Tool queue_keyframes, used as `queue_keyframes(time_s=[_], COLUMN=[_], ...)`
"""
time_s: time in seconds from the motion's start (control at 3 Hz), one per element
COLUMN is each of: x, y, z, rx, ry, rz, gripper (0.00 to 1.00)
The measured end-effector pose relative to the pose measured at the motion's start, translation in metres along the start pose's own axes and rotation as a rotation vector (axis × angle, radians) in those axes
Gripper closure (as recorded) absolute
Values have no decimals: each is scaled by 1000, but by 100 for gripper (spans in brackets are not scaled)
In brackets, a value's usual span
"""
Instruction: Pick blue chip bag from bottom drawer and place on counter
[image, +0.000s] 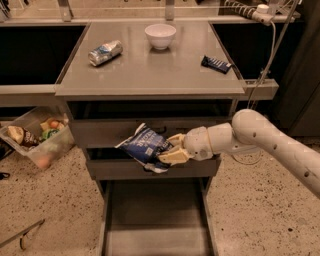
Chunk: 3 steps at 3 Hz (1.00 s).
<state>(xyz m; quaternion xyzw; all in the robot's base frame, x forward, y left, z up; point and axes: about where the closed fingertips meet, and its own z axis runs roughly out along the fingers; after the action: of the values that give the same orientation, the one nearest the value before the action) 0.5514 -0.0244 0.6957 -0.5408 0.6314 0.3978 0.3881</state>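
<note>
- The gripper (172, 151) hung over the bottom drawer (152, 227), jaws clamped on the blue chip bag (144, 146) at its 3 o'clock.
- The counter (150, 70) lay at the bag's 12 o'clock.

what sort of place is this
Probably an office kitchenette or test lab: a grey counter over drawers, a white bowl, a bin of snacks on speckled floor. The gripper holds the blue chip bag before the drawers.
</note>
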Motion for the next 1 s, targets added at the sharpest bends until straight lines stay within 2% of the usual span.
queue_keyframes(time_s=[0.33,0.67,1.0], x=[-69,-133,-189], y=[33,43,25], z=[-21,-41,-53], rx=[-31,-38,-36], ry=[-56,-88,-77], rz=[-62,-129,-212], gripper=[100,100,100])
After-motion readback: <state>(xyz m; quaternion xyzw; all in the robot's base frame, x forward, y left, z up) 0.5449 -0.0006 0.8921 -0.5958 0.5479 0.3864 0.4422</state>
